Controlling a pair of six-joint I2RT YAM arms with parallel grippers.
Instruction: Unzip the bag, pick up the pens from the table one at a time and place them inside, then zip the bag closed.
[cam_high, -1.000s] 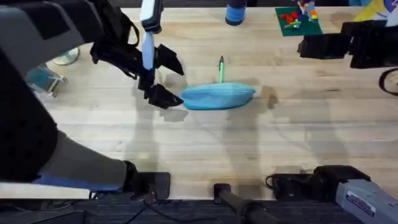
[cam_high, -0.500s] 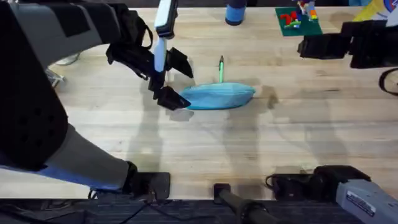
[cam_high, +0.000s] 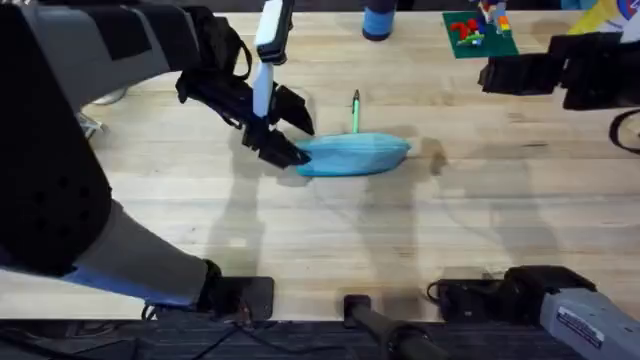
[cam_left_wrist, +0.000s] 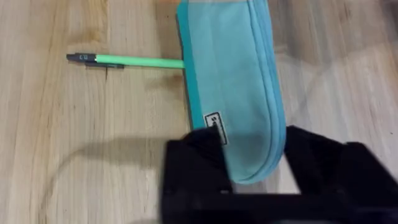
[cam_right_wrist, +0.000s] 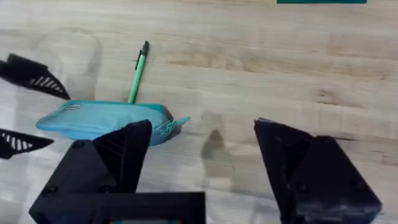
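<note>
The light blue bag (cam_high: 355, 155) lies on the pale wooden table (cam_high: 400, 240), its zipper shut and the pull (cam_right_wrist: 177, 122) at its right end. One green pen (cam_high: 355, 112) with a dark tip lies just behind the bag, partly tucked under it. My left gripper (cam_high: 290, 132) is open, one finger on each side of the bag's left end (cam_left_wrist: 252, 155); I cannot tell whether they touch the fabric. My right gripper (cam_right_wrist: 205, 162) is open and empty, hovering to the right of the bag, high at the table's far right (cam_high: 500, 72).
A blue cylinder (cam_high: 380, 20) and a green plate with small toy bricks (cam_high: 478, 32) stand along the far edge. A clear round object (cam_high: 105, 95) lies at the far left. The left arm looms large over the left side.
My left gripper has moved to the right, from beside the bag to straddling its left end. The bag, the pen and the right arm have stayed put.
</note>
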